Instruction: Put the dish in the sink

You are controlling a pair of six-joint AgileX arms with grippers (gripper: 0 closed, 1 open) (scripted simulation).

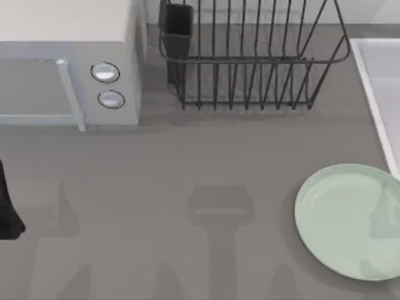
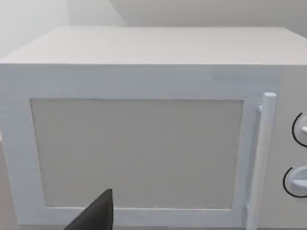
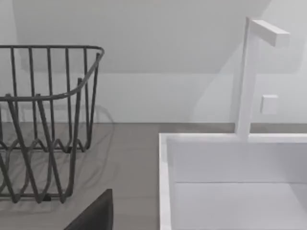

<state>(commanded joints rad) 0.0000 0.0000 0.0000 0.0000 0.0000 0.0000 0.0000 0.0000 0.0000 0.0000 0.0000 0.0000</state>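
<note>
The dish (image 1: 340, 215) is a pale mint-green round plate lying flat on the grey counter at the front right, its far side cut off by the view's right edge. The sink (image 1: 370, 94) is a pale rectangular basin along the right edge, behind the dish; its raised rim (image 3: 165, 182) and inner wall also show in the right wrist view. A dark part of my right gripper (image 3: 96, 215) faces the sink's near corner. A dark part of my left gripper (image 2: 96, 215) faces the microwave door. My left arm (image 1: 7, 212) sits at the left edge, far from the dish.
A white microwave (image 1: 69, 69) with two round knobs stands at the back left. A black wire dish rack (image 1: 250, 56) stands at the back centre, left of the sink. A white faucet (image 3: 249, 72) rises behind the sink. Bare grey counter (image 1: 187, 162) spans the middle.
</note>
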